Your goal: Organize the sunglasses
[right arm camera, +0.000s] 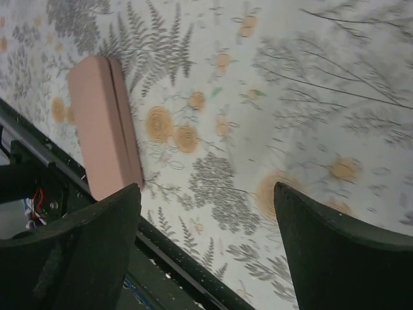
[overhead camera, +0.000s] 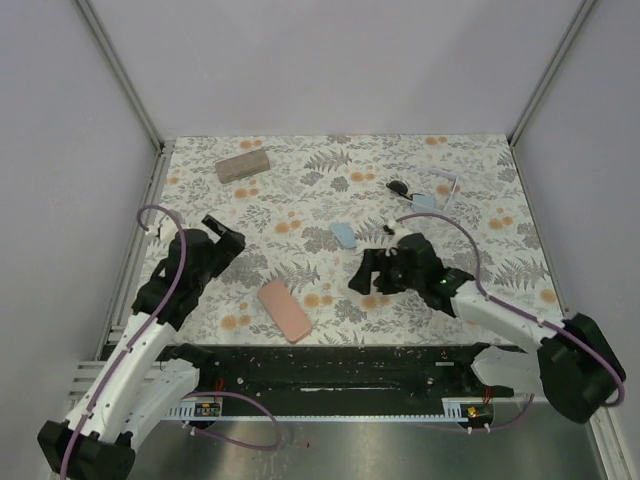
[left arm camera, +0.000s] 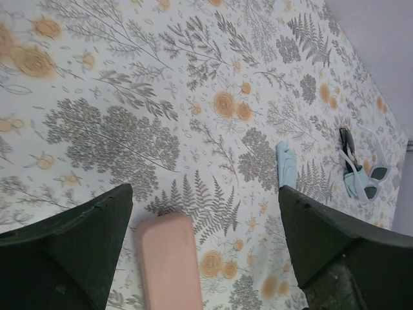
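White-framed sunglasses (left arm camera: 378, 173), pink case (left arm camera: 169, 261), floral tablecloth (left arm camera: 129, 97)

The pink case (left arm camera: 169, 261) runs off the left wrist view's bottom edge. White sunglasses (left arm camera: 377, 173) partly cover a blue cloth (left arm camera: 350, 184); from above, the black sunglasses (overhead camera: 400, 187) look tiny, indistinct.

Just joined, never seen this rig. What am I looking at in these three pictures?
Two robot arms are bolted at the near edge of a floral table. The top view looks down from above and behind: left arm, right arm. The other two come from a camera on each wrist; the dark shapes in their lower corners are that arm's own jaws. On it lie a pink case, a tan case, a blue cloth, a second blue cloth, black sunglasses and white sunglasses. Both pairs of jaws stand open; nothing is held.
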Tool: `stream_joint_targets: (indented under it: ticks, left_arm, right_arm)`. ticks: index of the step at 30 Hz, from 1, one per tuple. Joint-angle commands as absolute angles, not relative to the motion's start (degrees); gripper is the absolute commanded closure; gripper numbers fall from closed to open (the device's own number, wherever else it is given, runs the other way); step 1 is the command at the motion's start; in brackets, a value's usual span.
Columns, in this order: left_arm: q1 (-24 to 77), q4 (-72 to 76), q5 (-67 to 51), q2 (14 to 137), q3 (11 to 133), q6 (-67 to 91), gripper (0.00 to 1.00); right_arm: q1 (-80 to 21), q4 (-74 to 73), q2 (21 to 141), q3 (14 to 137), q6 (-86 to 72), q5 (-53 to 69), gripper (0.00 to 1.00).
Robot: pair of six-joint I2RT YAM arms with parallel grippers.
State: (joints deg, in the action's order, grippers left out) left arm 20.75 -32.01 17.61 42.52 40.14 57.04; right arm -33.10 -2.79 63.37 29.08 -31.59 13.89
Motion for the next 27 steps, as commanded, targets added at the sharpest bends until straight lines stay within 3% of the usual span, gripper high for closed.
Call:
stream_joint_targets:
  ticks: [1, 5, 10, 17, 27]
  left_arm:
    - [15.22, -34.52, 13.27, 39.46, 42.27, 46.5, 0.01]
    - [10.56, -38.49, 10.29, 39.2, 45.08, 45.53, 0.01]
    - [7.03, -41.31, 10.53, 38.76, 48.25, 42.9, 0.01]
    - [3.96, -50.09, 20.39, 41.04, 53.7, 39.99, 0.01]
    - [3.25, -49.48, 18.72, 37.71, 51.86, 38.58, 0.01]
  right_arm:
    - [-45.58, -1.65, 71.71, 40.14, -28.48, 5.83, 0.09]
    - [-56.94, -9.04, 82.06, 51.04, -25.23, -7.46, 0.08]
    - [-60.81, -10.55, 91.39, 59.32, -22.33, -0.53, 0.05]
    - [-65.12, -13.35, 99.65, 67.66, -20.4, -2.29, 0.02]
    - [-70.05, -24.96, 112.23, 82.7, -19.51, -11.42, 0.0]
